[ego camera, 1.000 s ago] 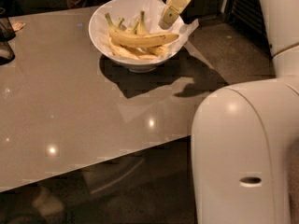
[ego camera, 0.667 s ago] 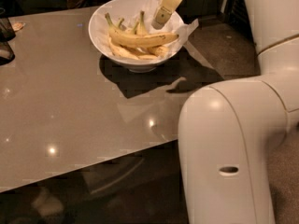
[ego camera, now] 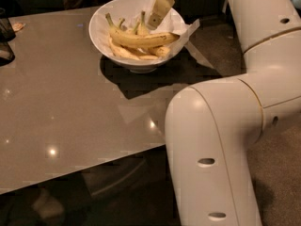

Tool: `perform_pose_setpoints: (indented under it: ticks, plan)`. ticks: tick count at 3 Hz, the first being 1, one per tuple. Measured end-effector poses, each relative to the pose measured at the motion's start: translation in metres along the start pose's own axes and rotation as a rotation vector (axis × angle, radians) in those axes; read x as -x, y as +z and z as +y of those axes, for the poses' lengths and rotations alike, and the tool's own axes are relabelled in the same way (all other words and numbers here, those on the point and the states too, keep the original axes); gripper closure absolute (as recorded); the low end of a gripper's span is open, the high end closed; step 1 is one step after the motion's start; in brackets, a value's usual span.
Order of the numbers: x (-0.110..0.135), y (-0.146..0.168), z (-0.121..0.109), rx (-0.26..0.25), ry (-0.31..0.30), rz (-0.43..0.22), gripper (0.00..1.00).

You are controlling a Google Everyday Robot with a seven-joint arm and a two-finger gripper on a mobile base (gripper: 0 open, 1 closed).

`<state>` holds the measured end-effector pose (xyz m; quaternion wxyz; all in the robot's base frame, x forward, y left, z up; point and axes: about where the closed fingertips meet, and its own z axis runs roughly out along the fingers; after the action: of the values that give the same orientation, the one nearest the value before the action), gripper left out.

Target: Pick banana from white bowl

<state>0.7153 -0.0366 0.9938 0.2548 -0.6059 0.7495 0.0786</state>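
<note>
The white bowl (ego camera: 106, 34) stands at the far side of the table, lined with white paper. The banana (ego camera: 141, 40), long, curved and deep yellow with a greenish stem at the left and a brownish tip at the right, lies across the top of shorter, paler bananas (ego camera: 129, 53) in the bowl. My gripper (ego camera: 159, 11) hangs over the bowl's far right part, just above the banana's middle, pointing down and left. It holds nothing that shows.
The grey glossy table (ego camera: 61, 107) fills the left. My white arm (ego camera: 225, 140) fills the right foreground. Dark objects (ego camera: 5, 36) sit at the table's far left edge. The paper lining (ego camera: 190, 29) sticks out over the bowl's right rim.
My gripper has moved left and down, from the bowl's right rim to over the bananas. My arm has swung further into the foreground.
</note>
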Motion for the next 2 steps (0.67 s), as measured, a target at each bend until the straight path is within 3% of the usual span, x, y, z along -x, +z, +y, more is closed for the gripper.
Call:
perform_pose_setpoints:
  ticks: [2]
  plan:
    - [-0.004,0.039,-0.007,0.012,-0.005,0.103,0.28]
